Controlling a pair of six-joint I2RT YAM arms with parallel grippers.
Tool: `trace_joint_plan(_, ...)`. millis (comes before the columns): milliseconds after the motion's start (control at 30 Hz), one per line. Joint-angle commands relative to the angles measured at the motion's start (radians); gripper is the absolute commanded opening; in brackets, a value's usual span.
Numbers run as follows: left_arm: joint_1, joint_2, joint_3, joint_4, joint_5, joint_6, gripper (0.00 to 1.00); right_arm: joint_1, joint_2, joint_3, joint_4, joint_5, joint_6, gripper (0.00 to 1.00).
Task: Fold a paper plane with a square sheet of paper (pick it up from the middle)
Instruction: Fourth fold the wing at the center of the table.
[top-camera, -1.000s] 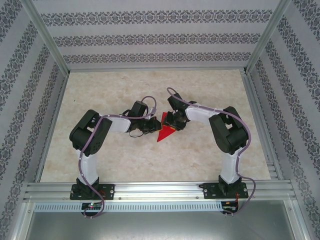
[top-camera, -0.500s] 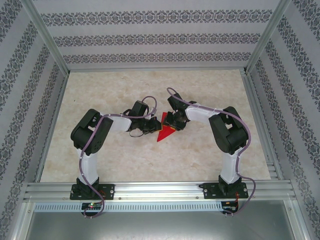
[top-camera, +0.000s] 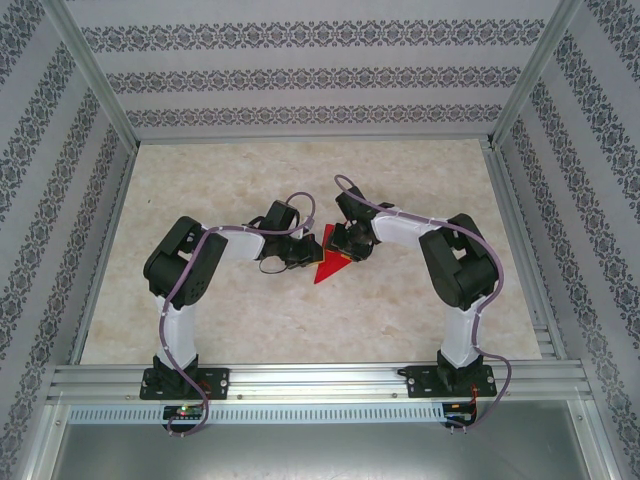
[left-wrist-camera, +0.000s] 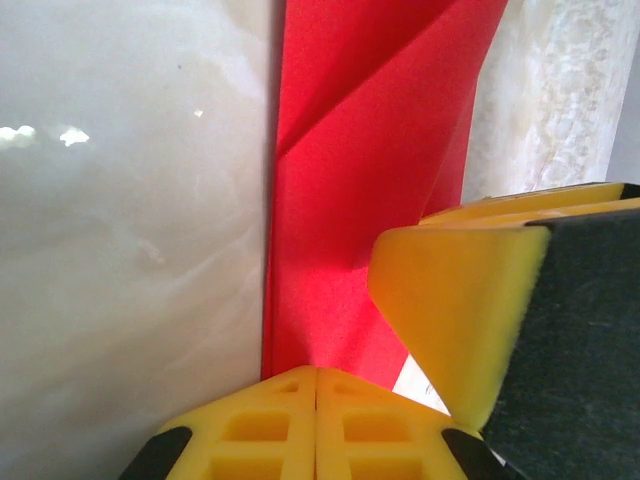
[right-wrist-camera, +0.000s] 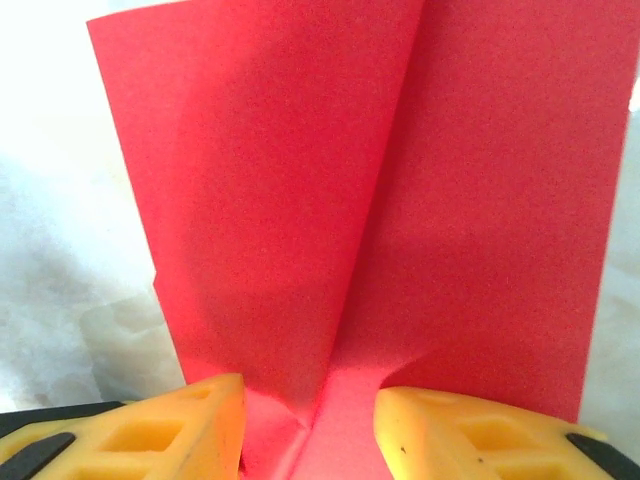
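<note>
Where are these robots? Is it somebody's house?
Likely a small robot test booth, not a house. Metal frame rails box in a marble-look table, patterned panels stand as walls, and a left arm and a right arm are bolted at its near edge.

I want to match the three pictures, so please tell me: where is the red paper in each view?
Top external: the red paper is a small triangle near the centre.
Left wrist: a tall strip just right of centre, from top to bottom.
Right wrist: it covers most of the picture.
Shared landmark: the pale marble table under the paper.
</note>
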Motion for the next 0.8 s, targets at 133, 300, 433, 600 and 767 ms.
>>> trace_joint_plan(133, -0.026, 0.082, 0.015, -0.158, -0.115, 0.045, 0.06, -0.007, -0.148, -0.092, -0.038, 0.014, -0.106, 0.46)
trace_joint_plan(300, -0.025, 0.094, 0.025, -0.178, -0.129, 0.062, 0.05, -0.039, -0.196, -0.122, 0.032, -0.079, -0.196, 0.44)
trace_joint_plan(433, -0.027, 0.088, 0.023, -0.182, -0.127, 0.074, 0.05, -0.037, -0.162, -0.139, 0.127, -0.141, -0.184, 0.3)
trace_joint_plan(600, -0.026, 0.088, 0.034, -0.2, -0.118, 0.099, 0.05, -0.04, -0.092, -0.097, 0.203, -0.173, -0.169, 0.14)
trace_joint_plan(767, -0.026, 0.088, 0.046, -0.221, -0.121, 0.116, 0.05, -0.043, -0.029, -0.048, 0.196, -0.17, -0.174, 0.11)
